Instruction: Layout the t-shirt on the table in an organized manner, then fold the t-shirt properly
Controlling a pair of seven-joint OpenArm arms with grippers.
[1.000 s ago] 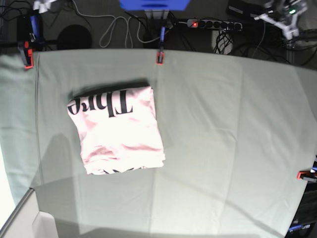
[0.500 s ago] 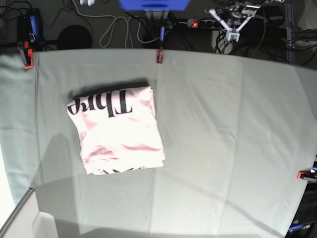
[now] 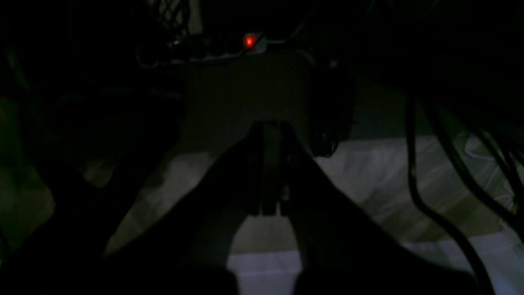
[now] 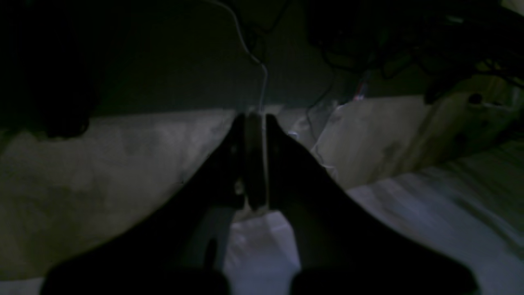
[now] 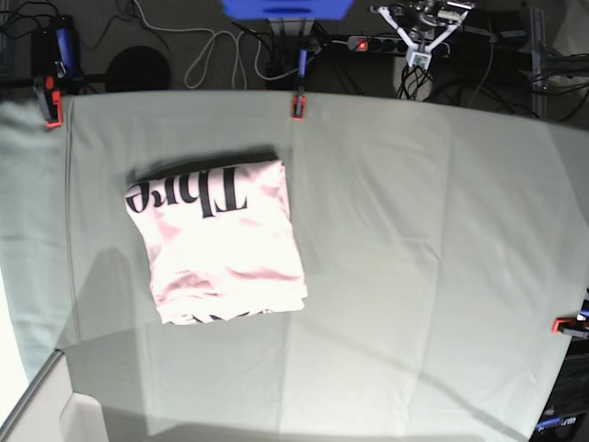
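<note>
My left tool (image 3: 268, 172) is clenched with nothing in it, its dark fingers pressed together; past them, toward 12 o'clock, a power strip (image 3: 229, 45) glows red. In the right wrist view my right tool (image 4: 254, 159) is likewise clenched and empty, over a pale edge in dim light. From the base view, the t-shirt (image 5: 216, 241) lies folded into a neat pink rectangle at about 9 o'clock on the bench (image 5: 433, 258), black lettering along its far edge. Bare cloth stretches wide toward 3 o'clock; a clamp (image 5: 296, 106) grips the far edge at 12.
</note>
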